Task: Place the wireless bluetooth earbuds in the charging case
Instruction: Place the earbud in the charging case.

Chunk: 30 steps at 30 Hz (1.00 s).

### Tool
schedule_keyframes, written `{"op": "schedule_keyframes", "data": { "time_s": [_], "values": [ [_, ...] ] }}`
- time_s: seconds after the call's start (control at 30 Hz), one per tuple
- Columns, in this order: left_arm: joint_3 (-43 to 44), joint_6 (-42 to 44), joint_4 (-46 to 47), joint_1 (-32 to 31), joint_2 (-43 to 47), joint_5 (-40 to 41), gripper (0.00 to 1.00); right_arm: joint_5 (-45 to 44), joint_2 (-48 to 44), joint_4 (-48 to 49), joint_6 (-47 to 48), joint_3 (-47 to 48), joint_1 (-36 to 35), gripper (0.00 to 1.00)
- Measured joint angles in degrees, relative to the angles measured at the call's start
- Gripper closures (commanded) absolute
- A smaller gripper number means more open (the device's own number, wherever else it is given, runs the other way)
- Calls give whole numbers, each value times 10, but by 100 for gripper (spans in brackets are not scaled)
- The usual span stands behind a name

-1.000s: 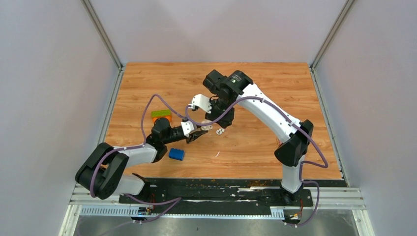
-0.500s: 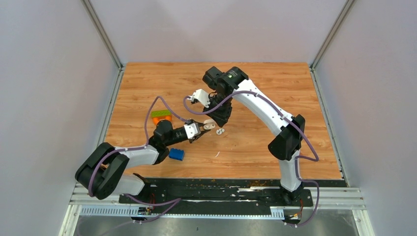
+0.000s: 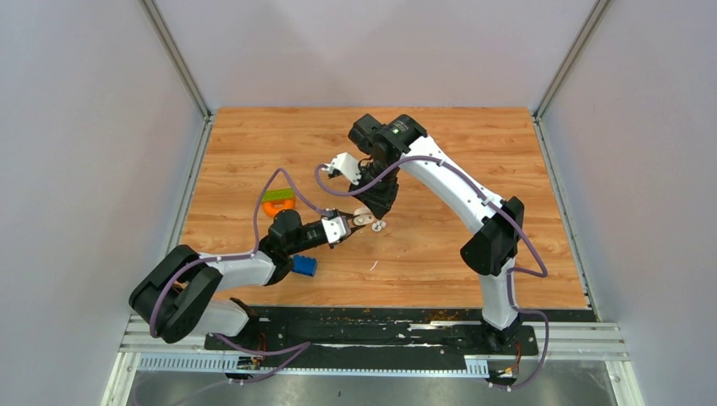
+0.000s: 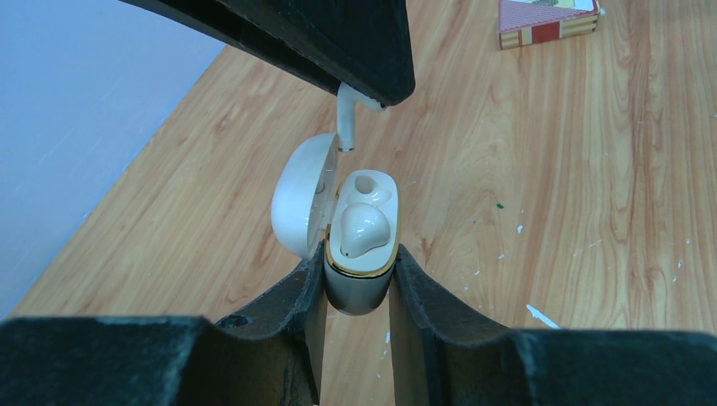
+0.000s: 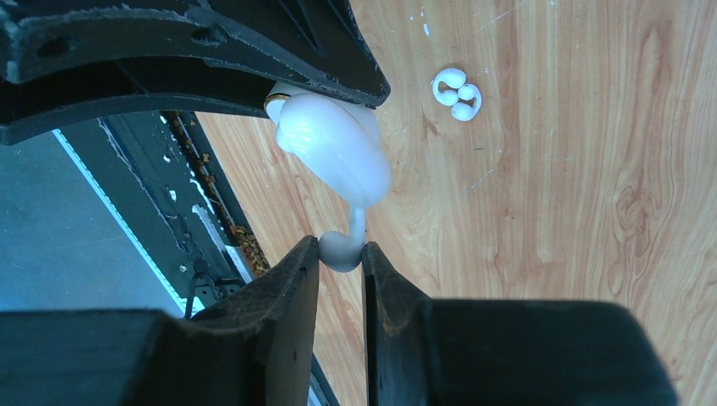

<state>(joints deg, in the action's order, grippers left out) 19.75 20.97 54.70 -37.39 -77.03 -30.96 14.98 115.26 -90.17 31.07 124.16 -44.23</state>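
My left gripper (image 4: 359, 264) is shut on the white, gold-rimmed charging case (image 4: 362, 283), held upright with its lid (image 4: 298, 203) swung open to the left. One white earbud (image 4: 363, 230) sits in the near socket, and the far socket (image 4: 369, 184) is empty. Just above it hangs a second earbud (image 4: 346, 123), stem pointing down at the case. My right gripper (image 5: 341, 252) is shut on that earbud's head (image 5: 341, 250), and the case (image 5: 338, 152) shows right beyond it. In the top view both grippers (image 3: 355, 222) (image 3: 369, 211) meet at mid-table.
A small cluster of loose white pieces (image 3: 378, 226) (image 5: 457, 91) lies on the wood just right of the grippers. A blue brick (image 3: 304, 266) sits beside the left arm, with a green and orange brick (image 3: 277, 200) behind it. White flecks dot the table.
The left gripper has held the case almost still under the right gripper. The right arm drew in slightly, then held still with the earbud.
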Motion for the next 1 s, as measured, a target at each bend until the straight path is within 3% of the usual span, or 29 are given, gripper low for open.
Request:
{"op": "schedule_keyframes", "data": {
  "time_s": [1.0],
  "values": [
    [19, -12, 4, -9, -18, 17, 91, 1, 18, 0, -2, 0, 0, 89]
  ]
}}
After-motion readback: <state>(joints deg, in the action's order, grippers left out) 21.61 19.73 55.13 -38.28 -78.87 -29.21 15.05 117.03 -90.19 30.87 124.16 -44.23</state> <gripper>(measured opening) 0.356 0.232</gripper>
